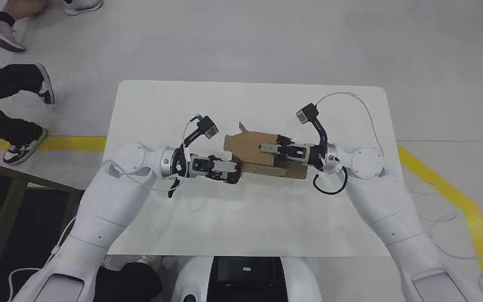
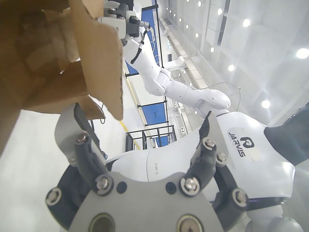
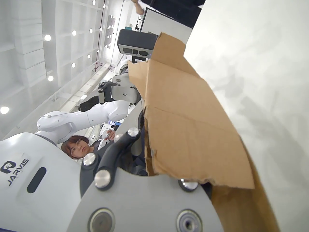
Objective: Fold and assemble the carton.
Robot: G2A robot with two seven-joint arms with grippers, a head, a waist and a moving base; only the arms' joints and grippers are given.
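The brown cardboard carton is held half-folded in the air above the middle of the white table, with flaps sticking out toward the far side. My left gripper sits at the carton's left end. In the left wrist view this gripper is open, with one fingertip just under a hanging flap of the carton and nothing held. My right gripper holds the carton by its right part. In the right wrist view it is shut on a flap of the carton, which hides one finger.
A thin white cable loops over the far right of the table. The table's front edge lies close to both forearms. Bare tabletop lies left of the carton and toward the far edge.
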